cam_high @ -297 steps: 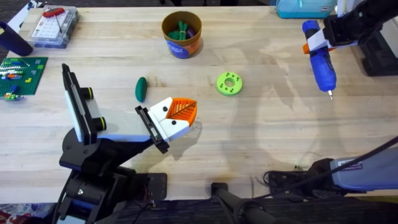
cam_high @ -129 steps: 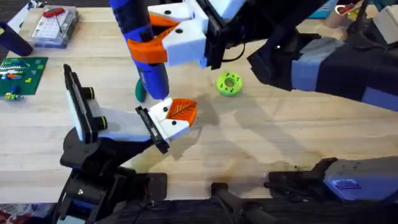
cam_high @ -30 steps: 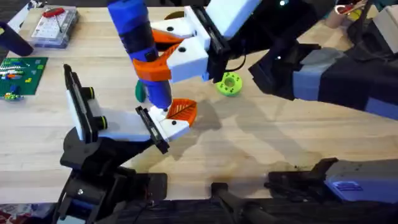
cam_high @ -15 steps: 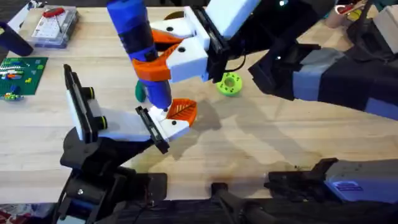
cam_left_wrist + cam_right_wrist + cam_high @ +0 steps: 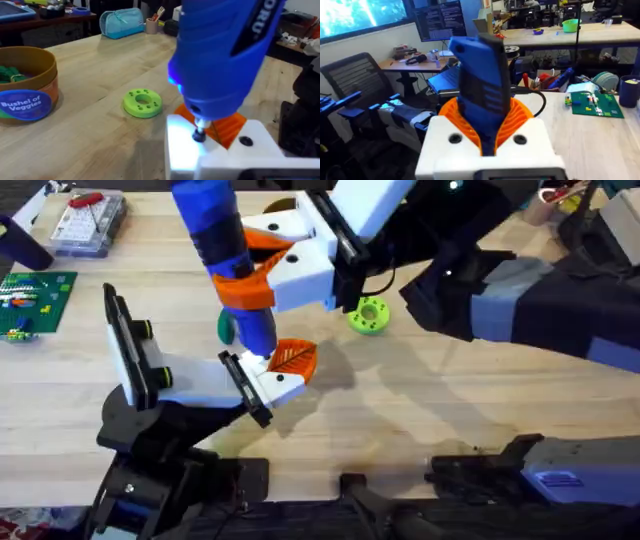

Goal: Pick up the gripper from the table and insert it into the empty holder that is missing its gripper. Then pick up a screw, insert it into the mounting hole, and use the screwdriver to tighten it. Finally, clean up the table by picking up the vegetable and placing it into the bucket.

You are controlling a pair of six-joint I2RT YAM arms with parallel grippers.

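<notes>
Now, right gripper [image 5: 262,265] fingers clamped on the screwdriver [image 5: 228,260]: keep its bit upright on the screw [image 5: 199,134]. Left fingers' state: closed.

The right arm [image 5: 480,270] reaches across the table's middle, and the screwdriver [image 5: 228,265] it carries stands on the left gripper [image 5: 275,370], blocking any approach from above there. The vegetable [image 5: 226,327] lies tucked just behind the screwdriver. Open tabletop [image 5: 420,410] stretches in front of the lime-green ring [image 5: 369,314]. The bucket [image 5: 27,90] stands mostly hidden in the overhead view.
</notes>
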